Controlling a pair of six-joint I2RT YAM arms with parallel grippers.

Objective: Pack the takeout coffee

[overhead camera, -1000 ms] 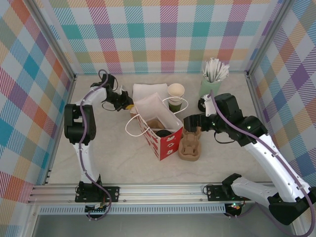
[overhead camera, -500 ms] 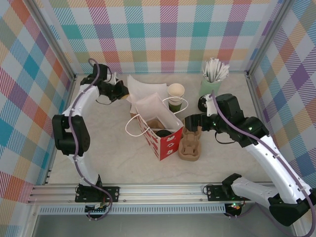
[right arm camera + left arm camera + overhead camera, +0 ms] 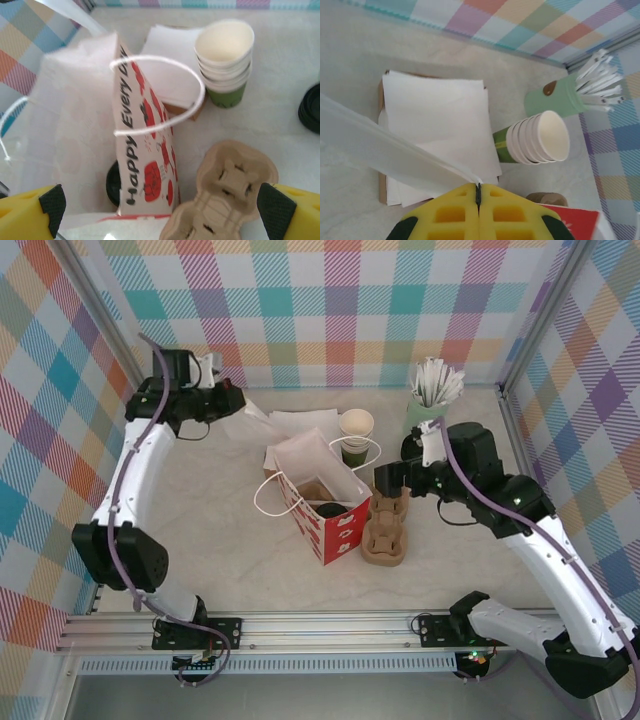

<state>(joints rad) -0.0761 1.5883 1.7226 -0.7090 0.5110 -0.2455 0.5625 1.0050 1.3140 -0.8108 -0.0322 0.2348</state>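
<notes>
Takeout coffee (image 3: 330,510), I judge, is the dark-lidded cup inside the bag (image 3: 335,530). My left fingers (image 3: 479,200) are pinched shut on a napkin (image 3: 385,142); my right fingers (image 3: 388,480) hang wide open, empty, beside the bag. The thin napkin could slip or tear, and my right fingers might snag the bag's handle (image 3: 202,92) and tip it.

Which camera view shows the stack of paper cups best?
The left wrist view: the stack of cups is close and unobstructed, every nested rim distinct. The right wrist view shows it close too, with the bag handle at its left edge. The top view shows it small, behind the bag.
</notes>
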